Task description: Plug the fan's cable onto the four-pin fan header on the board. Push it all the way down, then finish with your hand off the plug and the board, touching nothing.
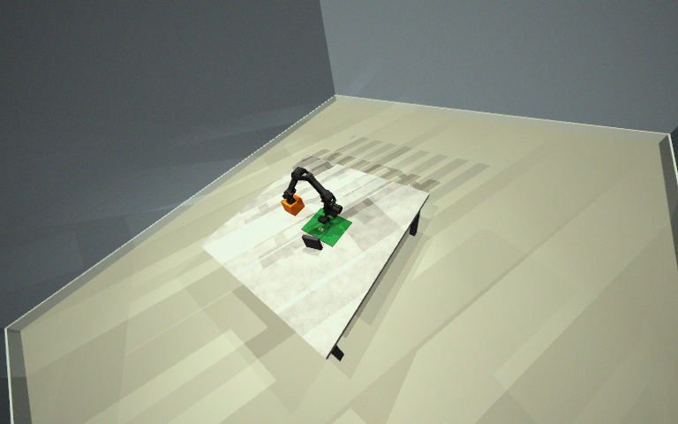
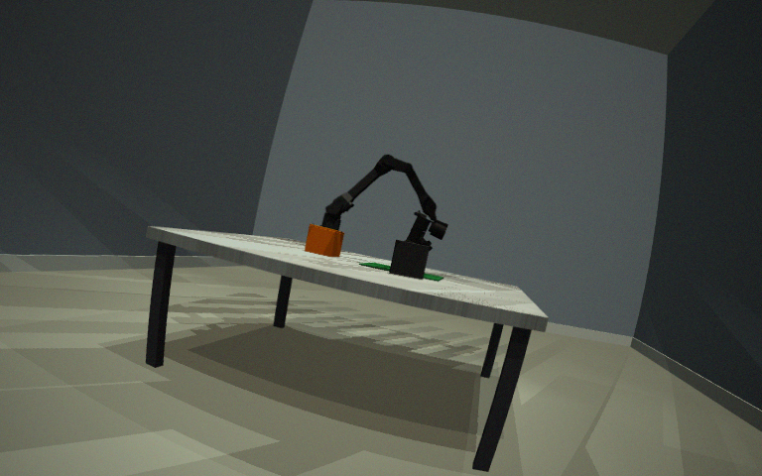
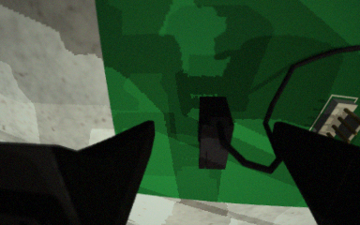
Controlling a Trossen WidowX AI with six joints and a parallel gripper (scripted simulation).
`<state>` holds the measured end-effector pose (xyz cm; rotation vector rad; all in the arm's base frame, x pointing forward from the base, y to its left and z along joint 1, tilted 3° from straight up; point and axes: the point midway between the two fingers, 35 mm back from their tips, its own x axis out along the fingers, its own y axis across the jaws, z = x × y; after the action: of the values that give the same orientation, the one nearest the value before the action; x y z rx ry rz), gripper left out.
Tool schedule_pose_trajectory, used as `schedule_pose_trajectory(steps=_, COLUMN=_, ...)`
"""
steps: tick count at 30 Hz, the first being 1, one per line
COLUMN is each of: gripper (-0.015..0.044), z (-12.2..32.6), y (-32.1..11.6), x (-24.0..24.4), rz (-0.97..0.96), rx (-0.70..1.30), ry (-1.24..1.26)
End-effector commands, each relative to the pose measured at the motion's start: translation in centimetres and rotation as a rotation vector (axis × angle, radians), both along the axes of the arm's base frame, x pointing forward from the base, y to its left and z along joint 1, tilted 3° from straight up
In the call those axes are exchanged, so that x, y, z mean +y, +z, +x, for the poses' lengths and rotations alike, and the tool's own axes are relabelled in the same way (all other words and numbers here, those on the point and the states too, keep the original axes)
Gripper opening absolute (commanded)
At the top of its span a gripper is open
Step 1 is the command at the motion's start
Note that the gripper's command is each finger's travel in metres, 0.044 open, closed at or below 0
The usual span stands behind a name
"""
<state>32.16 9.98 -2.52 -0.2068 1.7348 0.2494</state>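
Observation:
The black plug lies on the green board, its black cable looping away to the right. The four-pin header, pale with dark pins, stands on the board to the right of the plug, partly behind the right finger in the wrist view; its pins are bare. My gripper is open and low over the board, one finger on each side of the plug with gaps on both sides. The plug is hidden in the top and exterior views; in the exterior view the fingertips are hidden.
A dark upright block, apparently the fan, stands on the table beside the board. An orange block is at the arm's base. The cable passes close to the right finger.

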Motion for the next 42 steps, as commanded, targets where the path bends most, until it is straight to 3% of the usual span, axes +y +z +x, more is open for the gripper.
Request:
schedule_pose_trajectory(steps=1, gripper=0.0282, z=0.0, y=0.0, x=0.0, rz=0.0, rx=-0.001, ry=0.0)
schedule_pose_trajectory(steps=3, gripper=0.023, z=0.0, y=0.0, x=0.0, rz=0.0, rx=-0.001, ry=0.0)
schedule_pose_trajectory(steps=29, gripper=0.0057, z=0.0, y=0.0, x=0.0, rz=0.0, rx=-0.001, ry=0.0)
schedule_pose_trajectory(steps=31, gripper=0.0004, z=0.0, y=0.2, x=0.0, rz=0.0, rx=-0.001, ry=0.0)
schedule_pose_trajectory(steps=42, gripper=0.0, z=0.2, y=3.7, x=-0.2, rz=-0.001, rx=-0.002, ry=-0.001)
